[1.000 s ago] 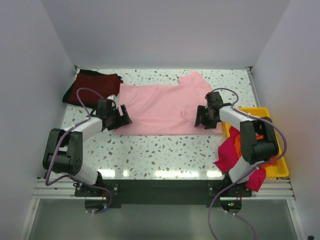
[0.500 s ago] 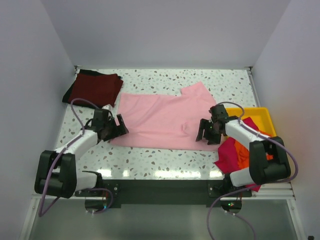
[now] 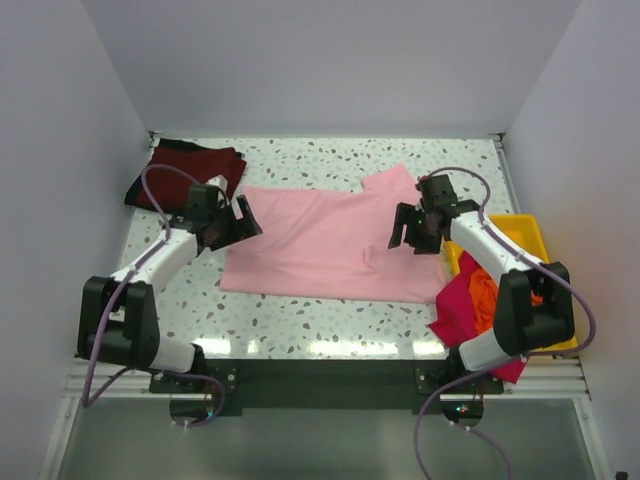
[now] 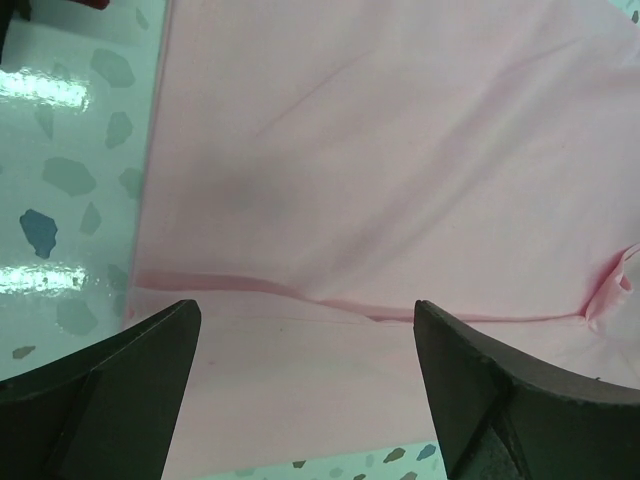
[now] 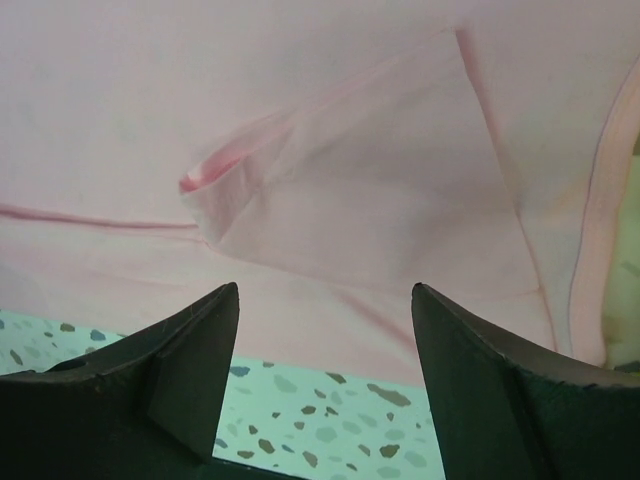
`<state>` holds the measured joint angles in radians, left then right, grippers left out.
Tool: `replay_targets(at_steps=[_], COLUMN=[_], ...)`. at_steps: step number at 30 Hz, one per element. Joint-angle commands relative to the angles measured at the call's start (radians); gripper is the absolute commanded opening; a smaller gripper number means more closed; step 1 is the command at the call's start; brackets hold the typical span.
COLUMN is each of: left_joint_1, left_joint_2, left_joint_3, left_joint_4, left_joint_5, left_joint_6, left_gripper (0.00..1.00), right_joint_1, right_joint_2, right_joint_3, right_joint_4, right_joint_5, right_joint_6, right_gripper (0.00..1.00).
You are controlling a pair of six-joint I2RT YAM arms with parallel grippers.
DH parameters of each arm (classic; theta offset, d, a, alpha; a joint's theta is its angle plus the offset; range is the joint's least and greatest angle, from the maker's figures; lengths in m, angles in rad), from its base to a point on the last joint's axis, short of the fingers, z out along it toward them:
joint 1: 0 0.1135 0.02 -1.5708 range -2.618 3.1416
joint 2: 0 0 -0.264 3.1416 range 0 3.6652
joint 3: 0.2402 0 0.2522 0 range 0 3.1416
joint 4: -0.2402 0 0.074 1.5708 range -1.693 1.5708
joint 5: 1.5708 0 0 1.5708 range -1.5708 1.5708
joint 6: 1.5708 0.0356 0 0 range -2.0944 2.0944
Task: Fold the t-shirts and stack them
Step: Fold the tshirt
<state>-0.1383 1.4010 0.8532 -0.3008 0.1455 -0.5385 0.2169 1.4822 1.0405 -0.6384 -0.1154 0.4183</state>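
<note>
1. Done: the dark maroon t-shirt (image 3: 195,172) lay folded at the far-left corner of the table (image 3: 320,312), and was judged to be the start of the stack.
2. Left to do: the pale pink t-shirt (image 3: 320,240) was spread mid-table between the arms, only partly folded. The magenta t-shirt (image 3: 455,303) and orange t-shirt (image 3: 484,290) lay crumpled over the yellow tray (image 3: 525,228).
3. Appearance: the pink cloth lay flat and mostly smooth, with one sleeve tucked inward and a small raised pucker.
4. The left gripper (image 3: 238,218) and right gripper (image 3: 403,232) hovered over its side edges, fingers spread wide, grasping nothing.
</note>
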Motion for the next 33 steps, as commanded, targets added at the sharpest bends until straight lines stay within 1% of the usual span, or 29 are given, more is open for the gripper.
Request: replay_targets(at_steps=[1,4,6,8,14,18,20,25,33], left_joint_1=[-0.001,-0.001,-0.001,-0.001,-0.001,-0.001,-0.001,-0.001,-0.001], left_joint_2=[0.053,0.099,0.121,0.134,0.185,0.205,0.205,0.184,0.041], left_joint_3=[0.041,0.032,0.012,0.004,-0.022,-0.071,-0.086,-0.132,-0.276], left_joint_4=[0.057,0.103,0.166,0.209,0.239,0.261,0.253,0.181,0.123], left_joint_5=[0.051,0.081,0.135,0.149,0.146,0.151,0.135,0.037,-0.041], left_joint_6=[0.015,0.015,0.012,0.014,0.054,0.058,0.057,0.045,-0.003], left_gripper=[0.93,0.93,0.93,0.93,0.93,0.93,0.93,0.93,0.93], right_joint_1=[0.002,0.002,0.002,0.003,0.006,0.013,0.019,0.042,0.127], right_joint_2=[0.065,0.107,0.121,0.131,0.168,0.178,0.178,0.149,0.052], right_joint_3=[0.021,0.009,-0.008,-0.028,-0.075,-0.108,-0.120,-0.172,-0.301], right_joint_4=[0.069,0.127,0.158,0.178,0.187,0.175,0.160,0.121,0.097], right_joint_5=[0.013,0.010,0.007,0.006,0.011,0.023,0.034,0.051,0.059], right_joint_6=[-0.036,-0.044,-0.042,-0.036,-0.024,-0.015,-0.007,0.020,0.097], right_gripper=[0.73,0.73,0.72,0.72,0.72,0.71,0.71,0.71,0.71])
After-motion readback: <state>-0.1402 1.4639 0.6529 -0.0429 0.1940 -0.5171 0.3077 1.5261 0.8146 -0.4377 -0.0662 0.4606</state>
